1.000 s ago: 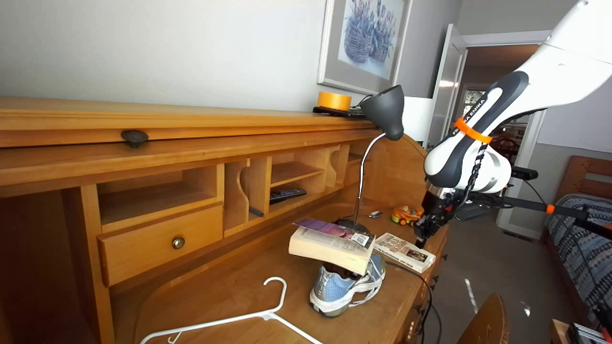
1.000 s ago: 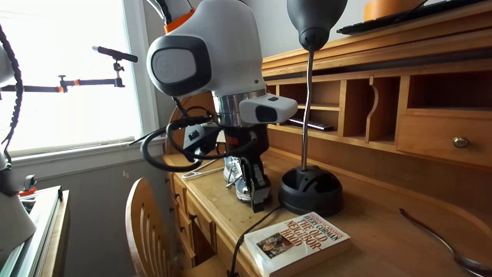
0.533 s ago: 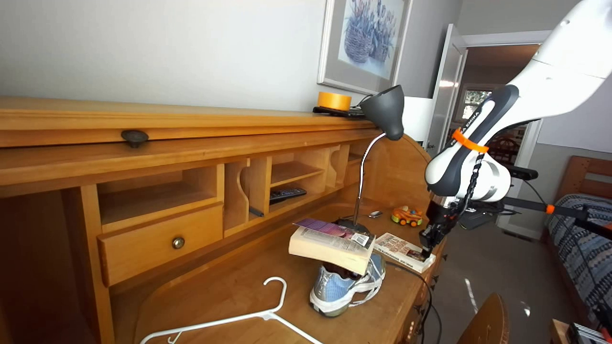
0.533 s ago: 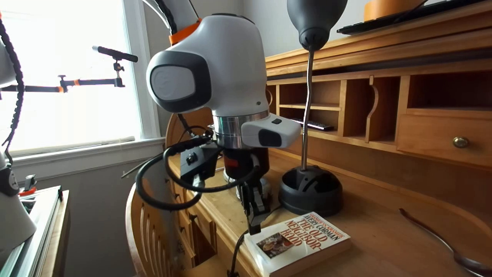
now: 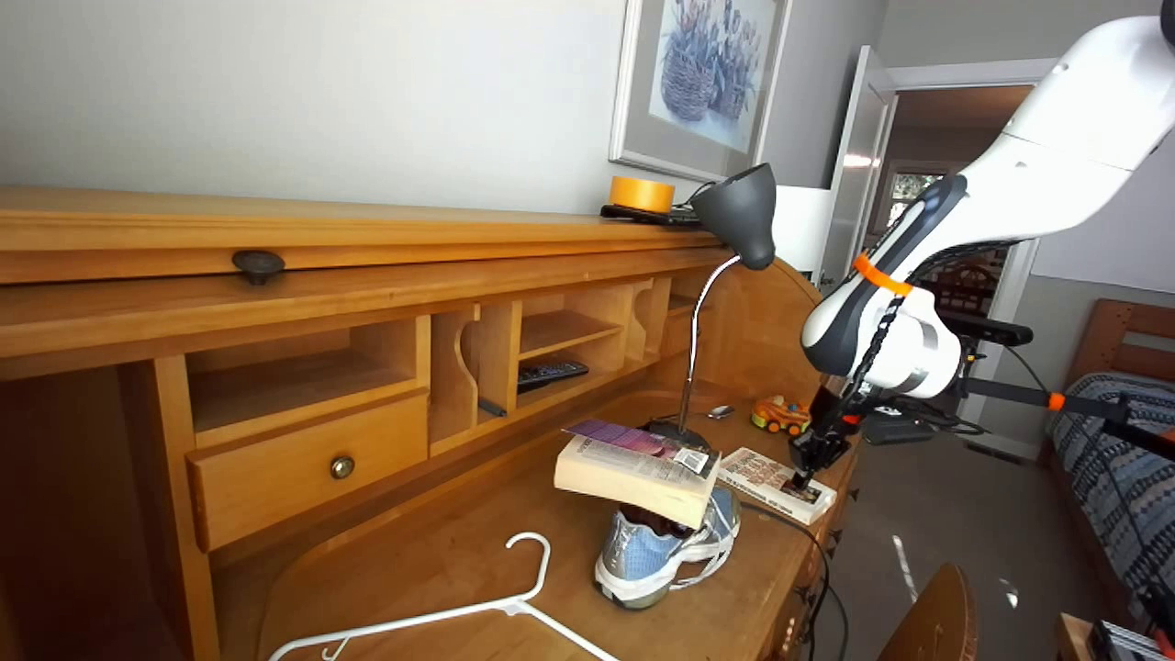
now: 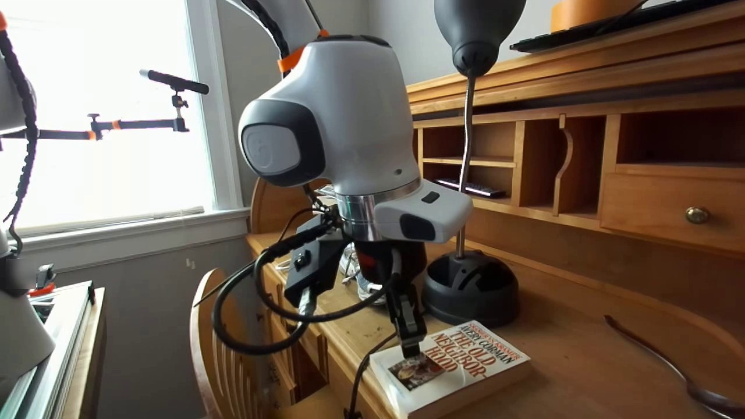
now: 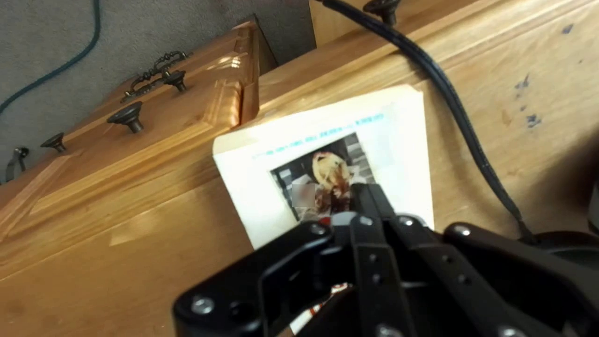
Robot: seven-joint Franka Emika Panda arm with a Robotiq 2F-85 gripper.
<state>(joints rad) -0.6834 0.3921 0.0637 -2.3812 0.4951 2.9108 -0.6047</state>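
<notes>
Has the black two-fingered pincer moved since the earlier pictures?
Yes, the pincer moved down and toward the white, red-lettered paperback book: in an exterior view, it appeared short of the book a second ago; now it overlaps the cover.

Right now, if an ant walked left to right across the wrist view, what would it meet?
Blue-green cable → curly drawer handle → paperback book → black lamp base at the right edge.

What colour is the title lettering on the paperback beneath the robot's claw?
The title lettering is red, showing best in an exterior view.
</notes>
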